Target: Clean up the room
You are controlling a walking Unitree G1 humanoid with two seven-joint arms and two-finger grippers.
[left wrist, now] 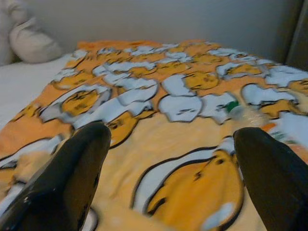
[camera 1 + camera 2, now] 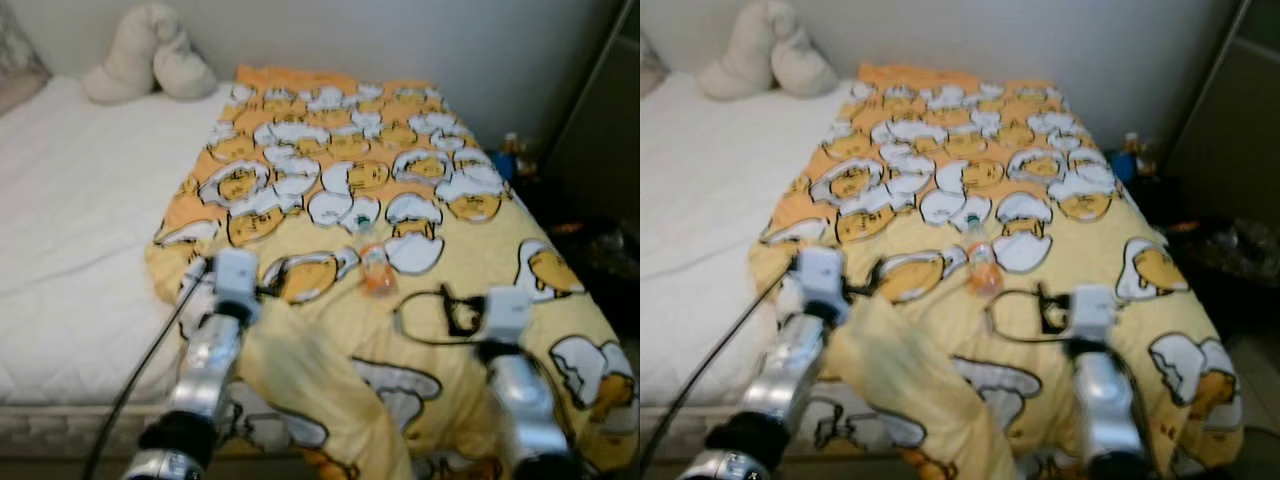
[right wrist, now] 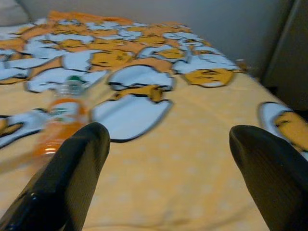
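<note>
A yellow blanket (image 2: 330, 160) printed with cartoon eggs covers the right part of the bed. A plastic bottle (image 2: 374, 264) of orange drink with a green cap lies on its side on the blanket, ahead of and between my two arms. In the left wrist view my left gripper (image 1: 171, 132) is open just above the blanket, with the bottle (image 1: 246, 114) ahead and off to one side. My right gripper (image 3: 168, 131) is open too, low over the blanket, and the bottle (image 3: 58, 121) lies ahead of one finger. Neither gripper holds anything.
Bare white mattress (image 2: 70, 220) lies to the left, with a cream plush cushion (image 2: 150, 55) at the wall. A fold of blanket (image 2: 300, 385) bulges up beside my left arm. Dark furniture (image 2: 600, 130) and small items (image 2: 515, 155) stand right of the bed.
</note>
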